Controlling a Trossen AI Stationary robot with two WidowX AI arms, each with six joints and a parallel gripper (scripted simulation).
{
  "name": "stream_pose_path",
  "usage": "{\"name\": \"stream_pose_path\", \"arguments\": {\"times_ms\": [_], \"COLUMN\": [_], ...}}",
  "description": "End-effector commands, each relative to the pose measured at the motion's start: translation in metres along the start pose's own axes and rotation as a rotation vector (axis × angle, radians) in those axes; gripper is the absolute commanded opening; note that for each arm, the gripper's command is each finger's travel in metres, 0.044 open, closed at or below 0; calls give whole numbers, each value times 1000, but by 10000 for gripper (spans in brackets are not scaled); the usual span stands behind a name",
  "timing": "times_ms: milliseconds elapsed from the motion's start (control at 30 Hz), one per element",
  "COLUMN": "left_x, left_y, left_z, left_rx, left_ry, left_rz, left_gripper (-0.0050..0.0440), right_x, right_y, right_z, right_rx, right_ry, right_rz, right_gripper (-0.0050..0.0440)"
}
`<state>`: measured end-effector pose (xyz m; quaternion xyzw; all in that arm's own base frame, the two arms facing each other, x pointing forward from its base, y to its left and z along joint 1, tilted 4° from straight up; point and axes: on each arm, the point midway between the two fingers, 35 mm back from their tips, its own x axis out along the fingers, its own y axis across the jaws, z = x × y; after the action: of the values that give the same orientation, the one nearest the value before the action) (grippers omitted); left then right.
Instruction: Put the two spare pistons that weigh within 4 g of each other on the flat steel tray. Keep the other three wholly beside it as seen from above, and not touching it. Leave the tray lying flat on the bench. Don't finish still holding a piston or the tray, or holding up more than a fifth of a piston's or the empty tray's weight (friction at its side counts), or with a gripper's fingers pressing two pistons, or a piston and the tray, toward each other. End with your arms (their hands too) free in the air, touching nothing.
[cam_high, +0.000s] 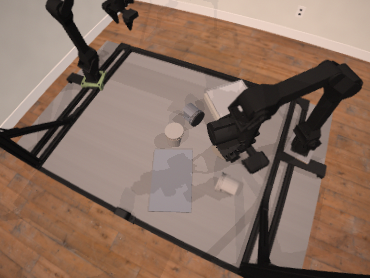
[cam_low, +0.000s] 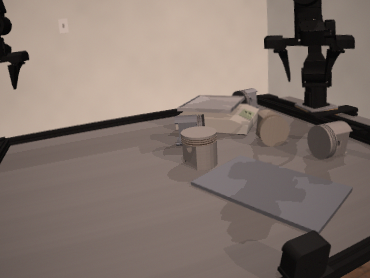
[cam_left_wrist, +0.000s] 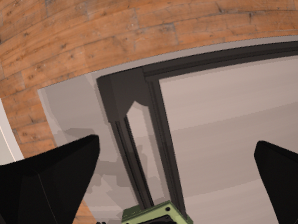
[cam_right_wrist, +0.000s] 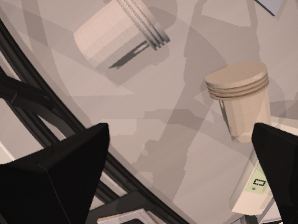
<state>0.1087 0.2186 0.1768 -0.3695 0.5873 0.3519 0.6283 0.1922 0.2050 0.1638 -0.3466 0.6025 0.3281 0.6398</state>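
On the bench, the exterior view shows a piston (cam_low: 248, 96) behind the scale (cam_low: 212, 104) (cam_high: 226, 97) (cam_right_wrist: 246, 197), unseen from the top; both arms' jaws (cam_high: 120, 22) (cam_low: 309, 75) stand apart.
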Motion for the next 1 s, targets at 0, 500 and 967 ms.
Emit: {"name": "stream_pose_path", "arguments": {"times_ms": [0, 500, 967], "left_x": [0, 0, 0], "left_y": [0, 0, 0], "left_z": [0, 0, 0], "left_rx": [1, 1, 1], "left_ry": [1, 1, 1], "left_rz": [-2, -2, -2], "left_gripper": [440, 440, 440], "right_x": [3, 7, 7], "right_y": [16, 63, 63], "right_z": [16, 56, 56], "right_rx": [-2, -3, 287], "right_ry": [2, 2, 19], "right_rz": [-4, -5, -42], "right_gripper": [378, 378, 378]}}
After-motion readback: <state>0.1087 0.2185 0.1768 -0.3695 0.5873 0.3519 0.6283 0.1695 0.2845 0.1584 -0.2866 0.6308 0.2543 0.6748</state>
